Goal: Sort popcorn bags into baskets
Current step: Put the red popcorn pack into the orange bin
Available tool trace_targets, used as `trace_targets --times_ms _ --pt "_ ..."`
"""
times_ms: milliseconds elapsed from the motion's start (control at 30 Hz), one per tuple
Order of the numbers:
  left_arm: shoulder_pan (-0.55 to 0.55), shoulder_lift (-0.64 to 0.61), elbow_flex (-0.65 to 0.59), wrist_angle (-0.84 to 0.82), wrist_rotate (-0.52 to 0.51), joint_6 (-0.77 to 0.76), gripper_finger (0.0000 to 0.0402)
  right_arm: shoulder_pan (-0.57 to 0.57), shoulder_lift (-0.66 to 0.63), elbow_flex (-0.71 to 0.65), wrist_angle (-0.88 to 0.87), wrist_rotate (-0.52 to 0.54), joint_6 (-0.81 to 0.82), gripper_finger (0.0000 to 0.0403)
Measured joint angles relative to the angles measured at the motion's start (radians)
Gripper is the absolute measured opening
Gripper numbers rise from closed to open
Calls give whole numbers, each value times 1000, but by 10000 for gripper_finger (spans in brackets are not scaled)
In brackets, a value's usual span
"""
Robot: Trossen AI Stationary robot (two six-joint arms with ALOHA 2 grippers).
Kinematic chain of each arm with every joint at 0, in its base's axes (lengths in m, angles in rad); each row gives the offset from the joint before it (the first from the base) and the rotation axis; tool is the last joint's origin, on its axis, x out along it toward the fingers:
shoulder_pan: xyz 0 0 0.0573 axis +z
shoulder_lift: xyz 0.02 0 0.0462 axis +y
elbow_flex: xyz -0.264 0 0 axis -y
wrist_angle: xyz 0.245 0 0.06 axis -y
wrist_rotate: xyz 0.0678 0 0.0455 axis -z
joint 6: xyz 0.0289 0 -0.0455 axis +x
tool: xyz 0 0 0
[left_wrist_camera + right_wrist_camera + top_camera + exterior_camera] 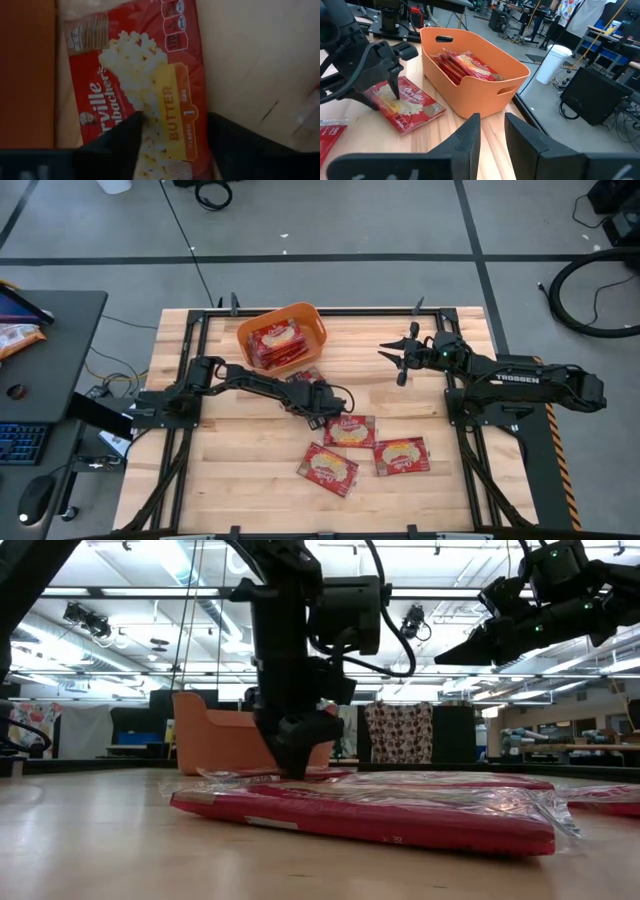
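The orange basket [281, 335] [470, 75] stands near the table's far edge with several red popcorn bags [465, 65] inside. One bag [407, 107] [145, 80] lies flat just in front of it, mostly hidden under my left arm in the high view. My left gripper [316, 402] [298, 765] [175, 145] is open and points down onto this bag. Three more bags lie flat nearer the near edge [349, 430] [401, 455] [328, 468]. My right gripper [400, 358] [492, 135] hovers open, raised, right of the basket. My left gripper comes from above, pointing down. One fingertip [127, 142] stands on the bag's printed face, the other [235, 150] is at or just past the bag's long red edge [202, 135]. The bag lies flat on the table. Whether the fingers press it, I cannot tell.
Bare wood lies between the basket and my right arm [380, 330] and along the table's left part [230, 450]. A dark desk with a keyboard [20, 442] stands left of the table. Beyond the far edge are a white bin [555, 62] and dark cases [600, 95].
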Motion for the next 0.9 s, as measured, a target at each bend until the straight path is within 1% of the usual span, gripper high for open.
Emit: trace_targets --times_ms 267,300,333,433,567,667,767,900 --pt "1 4 7 -26 37 35 38 0 0 0 0 0 0 94" --pt "1 5 20 -39 52 47 21 0 0 0 0 0 0 94" --pt "2 7 38 -55 70 58 13 0 0 0 0 0 0 94" --pt "5 12 115 -135 138 98 12 0 0 0 0 1 0 94" --pt "19 11 266 -263 252 151 12 0 0 0 0 2 0 94" --pt "37 11 390 -370 296 159 12 0 0 0 0 3 0 94" --pt "56 11 513 -485 287 158 11 0 0 0 0 3 0 94" --pt "74 6 621 -611 189 156 11 0 0 0 -2 3 -1 94"
